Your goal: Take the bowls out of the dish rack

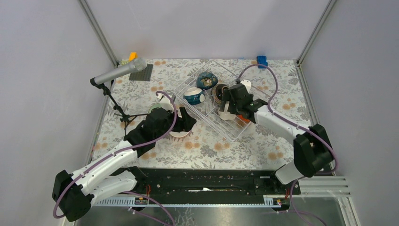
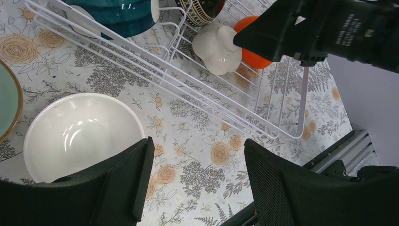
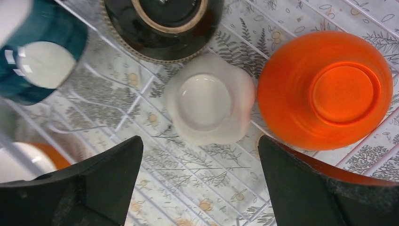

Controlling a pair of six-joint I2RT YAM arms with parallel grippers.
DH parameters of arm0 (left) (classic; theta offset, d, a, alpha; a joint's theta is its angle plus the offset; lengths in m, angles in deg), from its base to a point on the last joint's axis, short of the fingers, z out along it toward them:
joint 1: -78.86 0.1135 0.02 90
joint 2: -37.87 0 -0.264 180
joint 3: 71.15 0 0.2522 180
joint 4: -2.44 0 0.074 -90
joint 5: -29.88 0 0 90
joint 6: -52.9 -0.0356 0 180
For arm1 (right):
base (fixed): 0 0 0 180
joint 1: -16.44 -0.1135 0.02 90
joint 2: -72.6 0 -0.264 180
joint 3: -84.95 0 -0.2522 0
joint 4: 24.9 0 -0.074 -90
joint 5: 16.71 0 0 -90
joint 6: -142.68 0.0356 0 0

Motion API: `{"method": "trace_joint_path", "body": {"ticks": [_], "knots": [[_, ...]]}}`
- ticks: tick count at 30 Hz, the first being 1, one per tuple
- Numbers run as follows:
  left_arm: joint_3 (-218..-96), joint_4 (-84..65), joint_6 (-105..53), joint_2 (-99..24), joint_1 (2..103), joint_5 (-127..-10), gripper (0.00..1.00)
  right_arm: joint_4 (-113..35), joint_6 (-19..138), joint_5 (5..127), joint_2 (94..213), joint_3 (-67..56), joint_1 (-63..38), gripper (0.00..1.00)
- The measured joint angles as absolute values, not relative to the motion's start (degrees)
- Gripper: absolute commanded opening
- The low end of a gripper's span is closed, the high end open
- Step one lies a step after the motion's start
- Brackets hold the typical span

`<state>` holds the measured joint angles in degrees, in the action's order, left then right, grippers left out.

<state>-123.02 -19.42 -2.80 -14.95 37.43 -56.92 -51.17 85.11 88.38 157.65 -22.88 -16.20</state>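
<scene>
The wire dish rack stands mid-table. It holds a dark blue patterned bowl, a teal bowl, a dark brown bowl, an upturned cream bowl and an upturned orange bowl. My right gripper is open and empty, hovering over the cream bowl inside the rack. My left gripper is open and empty above the tablecloth, just right of a white bowl standing upright outside the rack. A pale green bowl sits on the table to its left.
A microphone on a tripod stand leans over the left side of the table. A dark grey flat plate and a small orange block lie at the back left. A blue toy block sits at the back right. Walls enclose the table.
</scene>
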Motion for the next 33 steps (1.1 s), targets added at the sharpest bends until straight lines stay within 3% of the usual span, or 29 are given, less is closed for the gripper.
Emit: {"method": "trace_joint_path", "body": {"ticks": [15, 19, 24, 30, 33], "knots": [[-123.0, -19.4, -2.8, -15.1, 37.6, -56.2, 0.76, -57.2, 78.1, 90.7, 174.0, -13.5, -16.2, 1.0], [-123.0, -19.5, -2.8, -15.1, 38.0, -55.4, 0.76, -57.3, 77.8, 90.2, 176.9, -11.3, -16.2, 0.78], [-123.0, -20.7, -2.8, -15.1, 38.3, -54.6, 0.76, -56.8, 77.3, 90.2, 176.6, -10.8, -16.2, 0.65], [-123.0, -22.1, -2.7, -14.6, 38.4, -54.0, 0.76, -55.4, 77.4, 89.1, 171.8, -14.2, -16.2, 0.65], [-123.0, -22.1, -2.5, -14.2, 38.5, -53.9, 0.76, -55.7, 77.4, 88.3, 169.3, -16.3, -16.2, 0.75]]}}
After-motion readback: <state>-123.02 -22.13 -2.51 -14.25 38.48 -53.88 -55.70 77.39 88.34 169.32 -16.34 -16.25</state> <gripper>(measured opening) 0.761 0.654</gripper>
